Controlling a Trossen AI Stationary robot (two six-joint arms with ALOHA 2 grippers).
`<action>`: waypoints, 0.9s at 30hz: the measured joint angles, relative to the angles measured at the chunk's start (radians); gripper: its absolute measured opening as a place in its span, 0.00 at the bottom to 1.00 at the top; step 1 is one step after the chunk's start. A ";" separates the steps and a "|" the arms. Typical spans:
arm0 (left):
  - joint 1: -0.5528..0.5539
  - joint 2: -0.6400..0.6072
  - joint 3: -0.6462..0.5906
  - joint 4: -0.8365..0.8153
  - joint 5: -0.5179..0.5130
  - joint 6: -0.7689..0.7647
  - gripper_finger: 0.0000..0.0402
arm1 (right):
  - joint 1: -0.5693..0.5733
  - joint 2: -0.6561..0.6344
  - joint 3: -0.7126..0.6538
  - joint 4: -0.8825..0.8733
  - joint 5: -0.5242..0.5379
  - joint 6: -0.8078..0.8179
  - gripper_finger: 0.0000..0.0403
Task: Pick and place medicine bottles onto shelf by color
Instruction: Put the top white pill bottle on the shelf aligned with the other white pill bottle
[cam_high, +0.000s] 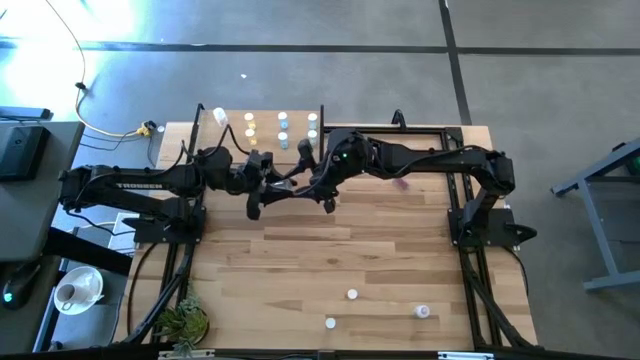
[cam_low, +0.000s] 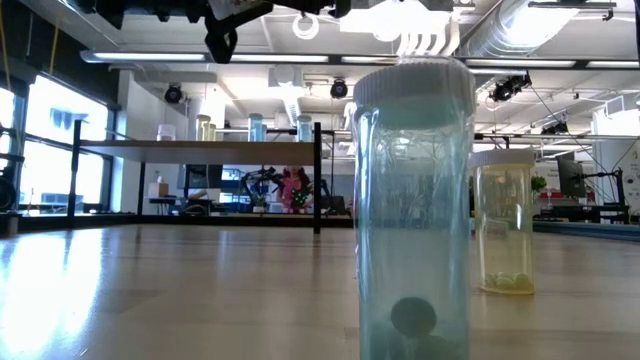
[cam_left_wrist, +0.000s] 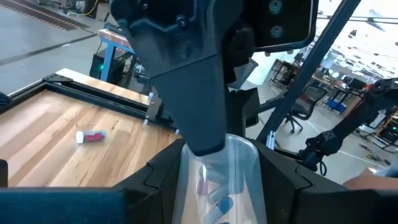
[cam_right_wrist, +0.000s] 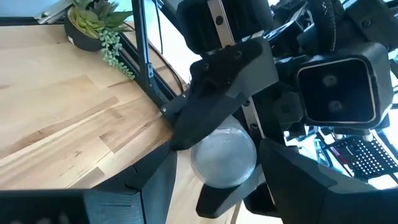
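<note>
My two grippers meet in mid-air just in front of the shelf (cam_high: 265, 130), which carries several bottles. Between them is a clear medicine bottle (cam_left_wrist: 224, 180) with a white cap (cam_right_wrist: 224, 155) and pink and blue pills inside. My left gripper (cam_left_wrist: 221, 186) is shut on it and my right gripper (cam_right_wrist: 221, 165) is still open around its cap end. In the high view the arms hide part of the bottle. A pink bottle (cam_left_wrist: 91, 136) lies on its side on the table. Three more bottles (cam_high: 352, 294) stand or lie near the front edge. My left gripper pinches the clear bottle's body (cam_left_wrist: 239, 163) between its two fingers, one on each side. The bottle is lifted clear of the table. Its cap end is hidden behind the right arm's finger (cam_left_wrist: 193, 93). My right gripper has the bottle's cap end (cam_right_wrist: 214, 163) between its two fingers, crosswise to the left gripper's fingers (cam_right_wrist: 214, 112), which sit above and below the cap in this view. The bottle is clear of the table.
In the low view a light blue bottle (cam_low: 412, 210) stands close to the camera, with a yellow one (cam_low: 505, 220) behind it. A potted plant (cam_high: 185, 322) stands at the front left corner. Black frame rails (cam_high: 470, 230) run along the table's sides.
</note>
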 joint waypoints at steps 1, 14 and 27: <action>0.000 0.000 0.000 0.000 0.000 0.000 0.35 | 0.000 0.000 0.000 0.000 0.004 0.000 0.55; 0.000 0.000 0.000 0.014 0.001 -0.001 0.35 | 0.013 0.000 0.000 0.002 0.032 0.000 0.48; 0.000 0.000 0.000 0.012 0.002 0.011 0.36 | 0.019 0.000 0.000 0.000 0.035 -0.001 0.33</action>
